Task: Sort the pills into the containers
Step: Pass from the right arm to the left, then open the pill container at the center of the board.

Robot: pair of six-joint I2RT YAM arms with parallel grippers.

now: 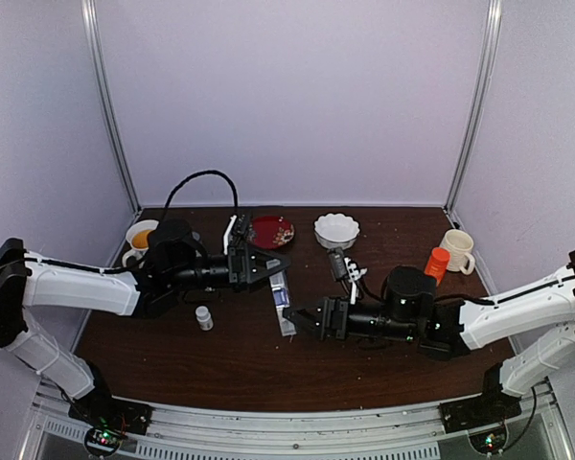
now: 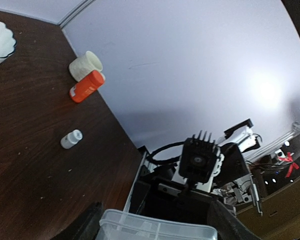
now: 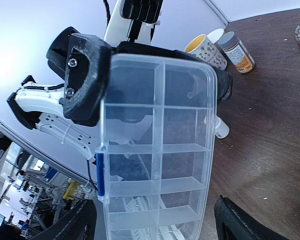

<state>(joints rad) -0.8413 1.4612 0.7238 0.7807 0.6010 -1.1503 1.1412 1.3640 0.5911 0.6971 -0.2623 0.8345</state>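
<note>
The left gripper is closed on one end of the box, with a finger pressed to each long side. The box is held between the two arms, apparently clear of the table and tilted up on edge. Its long axis runs across the way the grippers point, so a broad face is presented to each. No pills can be made out in its cells, and whether the lid is shut cannot be told. The right gripper is open, its fingers set either side of the other end with a gap showing on both sides. The box is judged to be carried by the left arm alone. A straight retreat to the right, across the long axis, is judged enough to clear the right gripper.
</note>
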